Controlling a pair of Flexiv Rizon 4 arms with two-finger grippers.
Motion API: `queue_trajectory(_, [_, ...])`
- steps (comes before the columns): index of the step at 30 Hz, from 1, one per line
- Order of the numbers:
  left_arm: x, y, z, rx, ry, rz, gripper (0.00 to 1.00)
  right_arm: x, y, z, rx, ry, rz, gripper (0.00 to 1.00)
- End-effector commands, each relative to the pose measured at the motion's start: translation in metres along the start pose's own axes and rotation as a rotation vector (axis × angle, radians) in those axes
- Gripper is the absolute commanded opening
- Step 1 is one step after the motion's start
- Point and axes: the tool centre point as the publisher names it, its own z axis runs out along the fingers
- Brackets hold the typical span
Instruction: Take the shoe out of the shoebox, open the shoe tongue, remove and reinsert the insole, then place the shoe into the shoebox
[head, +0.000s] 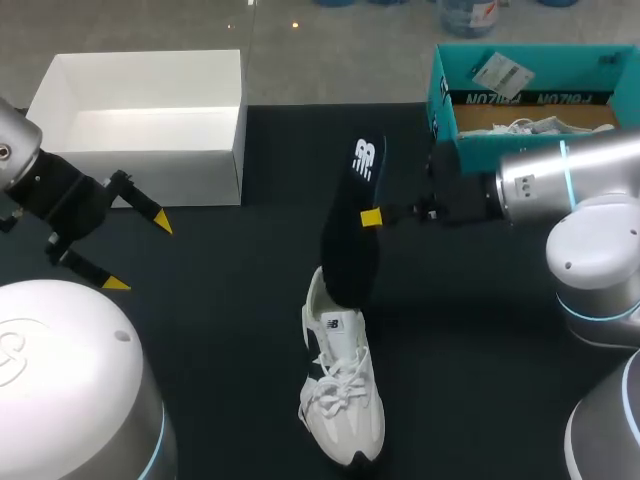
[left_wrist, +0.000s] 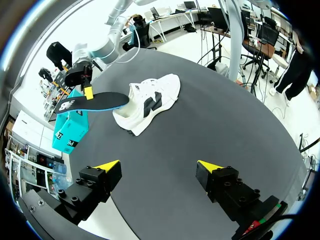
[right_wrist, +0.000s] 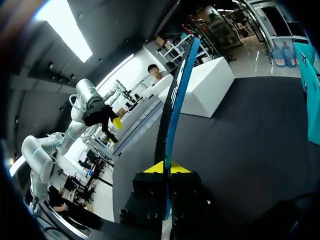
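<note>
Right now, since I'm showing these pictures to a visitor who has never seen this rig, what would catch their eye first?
First, the dark insole, pinched in the right gripper at mid-table, its lower end at the heel of the white sneaker lying below it. Next, the open left gripper, empty, in front of the white box, and the teal shoebox at the far right corner.

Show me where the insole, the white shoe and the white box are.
insole (head: 348, 250): head view, middle of its dark surface.
white shoe (head: 355, 425): head view, on the toe part.
white box (head: 140, 175): head view, on its front wall.
</note>
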Motion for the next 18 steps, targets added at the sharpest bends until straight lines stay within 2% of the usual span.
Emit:
queue_trajectory(1, [0.0,-0.001,0.0,-0.003,0.002,0.0,1.0,-0.004,0.007,0.0,0.02,-0.003,-0.003,0.0])
queue_trajectory(8, [0.0,-0.001,0.0,-0.003,0.002,0.0,1.0,-0.006,0.009,-0.002,0.026,-0.006,-0.009,0.0])
queue_trajectory(18, [0.0,-0.001,0.0,-0.003,0.002,0.0,1.0,-0.002,-0.016,0.0,0.027,-0.006,0.032,0.0])
